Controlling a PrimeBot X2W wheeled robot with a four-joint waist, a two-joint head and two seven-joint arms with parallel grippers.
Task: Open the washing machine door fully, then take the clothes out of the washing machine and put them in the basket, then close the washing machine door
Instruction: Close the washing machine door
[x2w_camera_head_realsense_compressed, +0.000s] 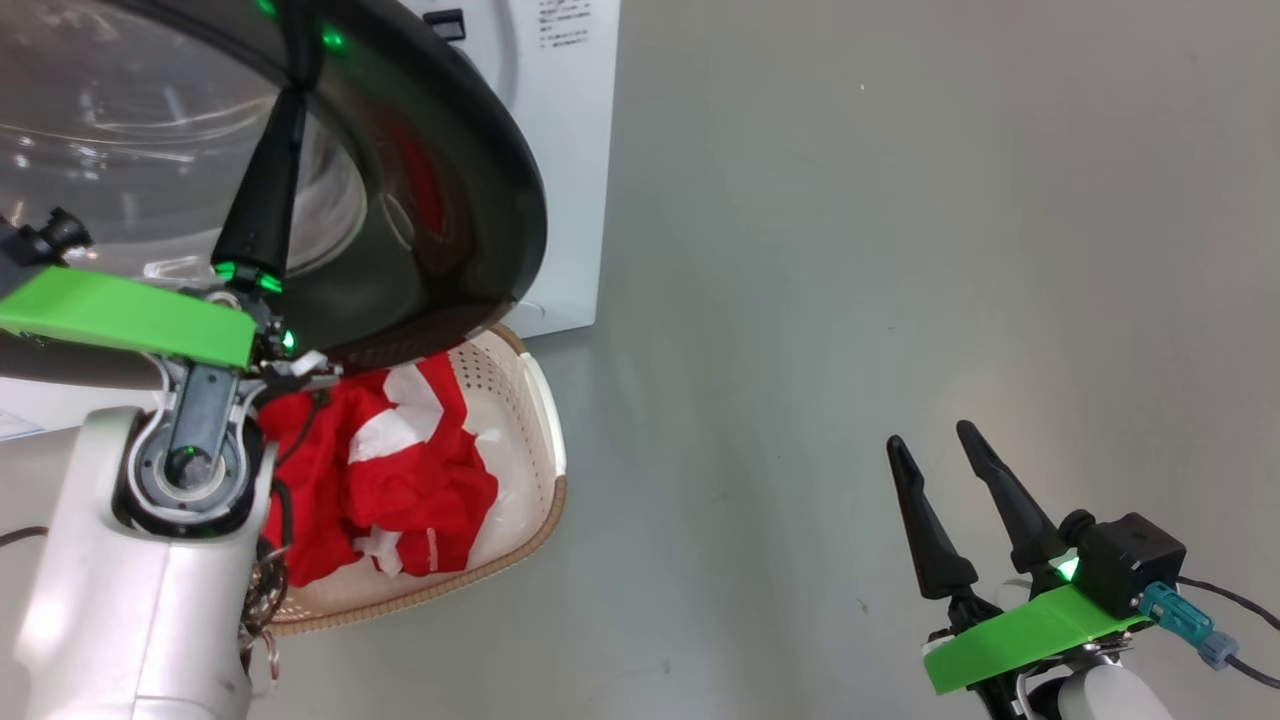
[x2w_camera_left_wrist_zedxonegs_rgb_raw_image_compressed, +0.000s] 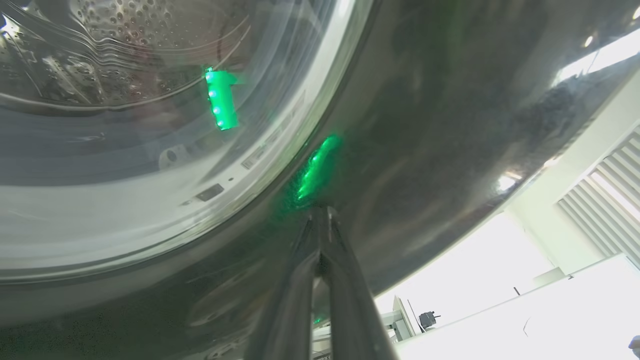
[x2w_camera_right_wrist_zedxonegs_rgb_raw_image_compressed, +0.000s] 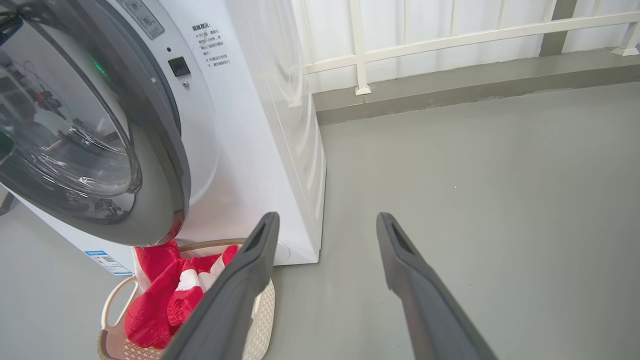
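Washing machine door (x2w_camera_head_realsense_compressed: 470, 200) rim meets upraised left arm's closed fingers (x2w_camera_head_realsense_compressed: 262, 190).

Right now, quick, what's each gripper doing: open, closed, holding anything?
Left gripper: closed, holding nothing, fingers against the washing machine door rim.
Right gripper: open, empty.

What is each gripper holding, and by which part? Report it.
Nothing is held. The left gripper is shut, tips against the black rim of the washing machine door; the right gripper is open and empty.
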